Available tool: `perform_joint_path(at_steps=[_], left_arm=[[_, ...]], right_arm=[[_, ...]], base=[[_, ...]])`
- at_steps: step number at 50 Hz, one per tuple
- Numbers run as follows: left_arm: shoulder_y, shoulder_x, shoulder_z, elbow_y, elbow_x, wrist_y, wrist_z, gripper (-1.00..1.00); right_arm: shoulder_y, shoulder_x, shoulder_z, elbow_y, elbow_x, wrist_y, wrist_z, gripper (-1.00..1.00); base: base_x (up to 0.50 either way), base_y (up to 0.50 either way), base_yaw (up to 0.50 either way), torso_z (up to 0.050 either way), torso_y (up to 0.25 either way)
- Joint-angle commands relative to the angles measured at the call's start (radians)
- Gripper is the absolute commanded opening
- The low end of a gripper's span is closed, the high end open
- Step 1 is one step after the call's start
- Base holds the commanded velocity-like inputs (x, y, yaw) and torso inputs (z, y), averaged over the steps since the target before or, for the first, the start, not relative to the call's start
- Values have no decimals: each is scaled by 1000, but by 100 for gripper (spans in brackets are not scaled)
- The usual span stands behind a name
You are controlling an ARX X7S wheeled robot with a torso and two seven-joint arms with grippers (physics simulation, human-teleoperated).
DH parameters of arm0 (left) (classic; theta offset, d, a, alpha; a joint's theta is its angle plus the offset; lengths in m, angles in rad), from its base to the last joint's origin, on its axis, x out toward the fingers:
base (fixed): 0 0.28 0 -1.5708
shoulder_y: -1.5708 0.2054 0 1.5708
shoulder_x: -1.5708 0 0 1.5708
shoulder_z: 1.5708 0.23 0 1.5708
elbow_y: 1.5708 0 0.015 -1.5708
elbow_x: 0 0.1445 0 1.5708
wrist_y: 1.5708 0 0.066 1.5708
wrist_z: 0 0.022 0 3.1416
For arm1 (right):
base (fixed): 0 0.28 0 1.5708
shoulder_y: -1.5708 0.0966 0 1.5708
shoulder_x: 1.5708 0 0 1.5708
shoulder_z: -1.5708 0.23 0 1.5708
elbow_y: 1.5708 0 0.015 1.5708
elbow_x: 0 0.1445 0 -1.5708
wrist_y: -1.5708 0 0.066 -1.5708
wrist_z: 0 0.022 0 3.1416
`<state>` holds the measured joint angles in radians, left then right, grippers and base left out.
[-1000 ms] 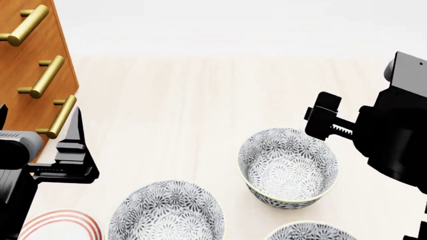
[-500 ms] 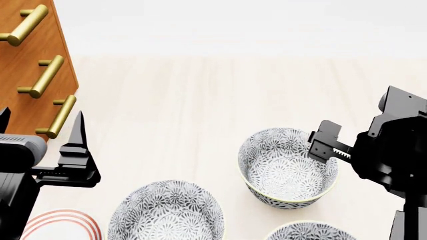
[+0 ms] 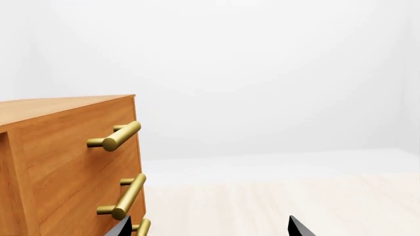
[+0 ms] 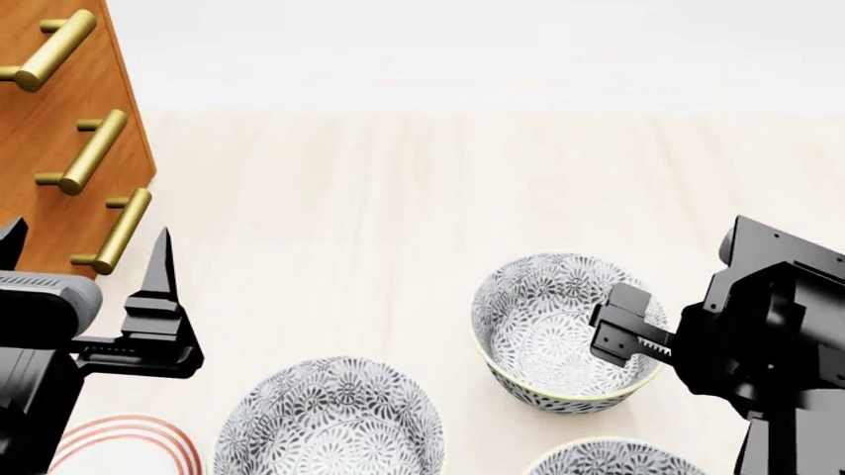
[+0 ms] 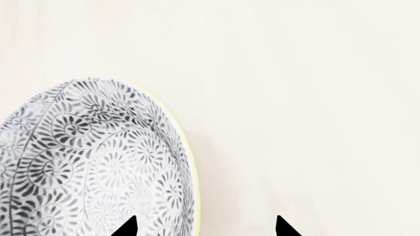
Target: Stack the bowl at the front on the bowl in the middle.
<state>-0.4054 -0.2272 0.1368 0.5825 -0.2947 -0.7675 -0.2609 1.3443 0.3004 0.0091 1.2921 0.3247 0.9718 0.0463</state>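
Three alike floral bowls show in the head view. The bowl at the front (image 4: 555, 327) is the farthest one; the bowl in the middle (image 4: 330, 421) sits nearer and to the left. A third bowl (image 4: 610, 460) is cut by the bottom edge. My right gripper (image 4: 620, 334) is open and lowered over the front bowl's right rim. In the right wrist view that bowl (image 5: 85, 162) has its pale rim between the two fingertips of the gripper (image 5: 204, 230), one inside and one outside. My left gripper (image 4: 82, 265) is open and empty beside the drawers, also (image 3: 208, 230).
A wooden drawer unit (image 4: 53, 129) with brass handles (image 3: 118, 137) stands at the left, close to my left gripper. A white plate with red rings (image 4: 119, 445) lies at the bottom left. Pale wooden tabletop (image 4: 396, 198) stretches beyond the bowls.
My right gripper has come down and toward me, from above the front bowl's far right edge to straddling its right rim. The left gripper has sunk slightly.
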Motion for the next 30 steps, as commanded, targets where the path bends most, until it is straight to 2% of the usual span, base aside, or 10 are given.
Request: perform_joint_path(at_steps=[1,10,11,30], left_arm=[[5,-7,10,-5,0,8,-4,100],[10,-12,16,-12,0,18,-6,100],[10,-13,18,-13,0,18,-6,100],[11,-22,22,-18,-7,24,-14,100]], right_arm=[[-8,-22,85,16,-127,-6,-52,100],[-14,-41,118,16,-202,-44,-97,100],[-12,-49,96,15,-219,-83,-139,100],[-22,-56,156,16,-277,-79,-134,100]], base=[[0,0,0,0,0],[0,0,0,0,0],[0,0,0,0,0],[0,0,0,0,0]])
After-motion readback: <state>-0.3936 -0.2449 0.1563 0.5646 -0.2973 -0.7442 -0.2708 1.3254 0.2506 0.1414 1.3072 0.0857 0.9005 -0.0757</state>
